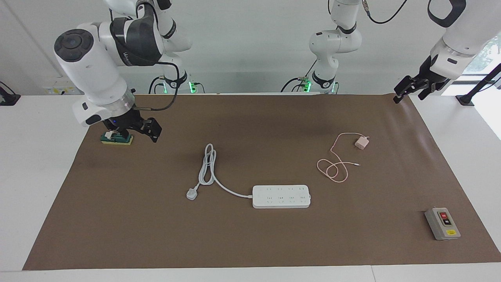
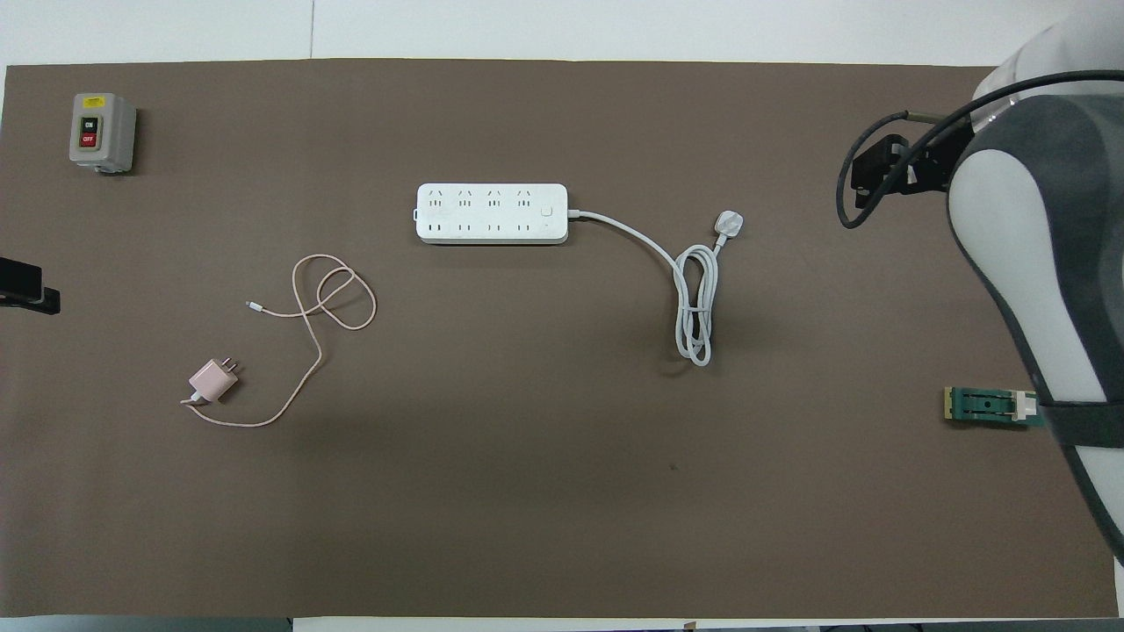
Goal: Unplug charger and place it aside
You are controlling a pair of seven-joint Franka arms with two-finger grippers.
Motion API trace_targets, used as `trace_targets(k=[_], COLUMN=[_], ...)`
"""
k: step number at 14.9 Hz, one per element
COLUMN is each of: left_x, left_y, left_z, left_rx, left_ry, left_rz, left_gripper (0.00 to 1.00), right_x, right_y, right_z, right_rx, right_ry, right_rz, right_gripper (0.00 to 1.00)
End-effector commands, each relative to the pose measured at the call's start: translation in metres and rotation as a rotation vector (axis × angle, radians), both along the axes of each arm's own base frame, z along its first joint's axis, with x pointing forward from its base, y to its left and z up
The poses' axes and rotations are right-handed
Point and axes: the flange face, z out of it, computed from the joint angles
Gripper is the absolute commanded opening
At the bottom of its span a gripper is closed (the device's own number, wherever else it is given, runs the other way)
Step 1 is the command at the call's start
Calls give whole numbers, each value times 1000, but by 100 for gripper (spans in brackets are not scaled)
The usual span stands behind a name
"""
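Toward the left arm's end of the desk [image 1: 39, 188], found the charger [image 1: 361, 143] [image 2: 212, 380] lying on the brown mat [image 1: 250, 243], pulled free of every socket, prongs bare and pointing out to the side. Traced its thin pink cable [image 1: 332, 168] [image 2: 325, 298] from the cube in a curve, then through a loose loop, to a free end resting on the mat. Placed the charger nearer to the robots than the power strip [image 1: 281, 196] [image 2: 492, 213] and well apart from it.

Noted the strip lying flat about mid-desk, all sockets vacant. Followed its thick white cord [image 1: 207, 164] toward the right arm's end, folded into a long bundle, with the white plug [image 1: 191, 194] [image 2: 731, 223] loose on the mat beside the bundle. Saw a grey box with red and black buttons [image 1: 442, 223] [image 2: 102, 132] farther from the robots than the charger, at the left arm's end.

Found the left tool [image 1: 409, 92] [image 2: 26, 294] hanging over the mat's edge, well apart from the charger, holding nothing – it stood wide open. Found the right tool [image 1: 116, 135] high up, clear of a small green and yellow block [image 1: 117, 139] [image 2: 988, 405] at the right arm's end of the mat – not touching it, but could not tell how wide that tool stood
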Motion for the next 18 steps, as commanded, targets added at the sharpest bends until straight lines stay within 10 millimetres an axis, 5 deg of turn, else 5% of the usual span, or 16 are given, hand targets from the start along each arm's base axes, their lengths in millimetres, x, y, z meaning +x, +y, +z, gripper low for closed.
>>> trace_targets(k=[1,8,11,18], left_x=[-1,3,0,-2], left_y=[-9,-43,-43,-43], left_z=[11,0,-1,-9], left_rx=[10,15,15,6], left_ry=[28,11,21,14], left_rz=[-3,-71,-75,-172], left_gripper=[100,100,100,100], right_x=[-34,-58,-70,-65], right_y=[-4,-13,-15,-31], right_z=[10,22,19,20], right_rx=[-6,2,2,4], right_ry=[8,-8,-16,-49], right_rz=[29,70,74,102], right_gripper=[100,100,100,100])
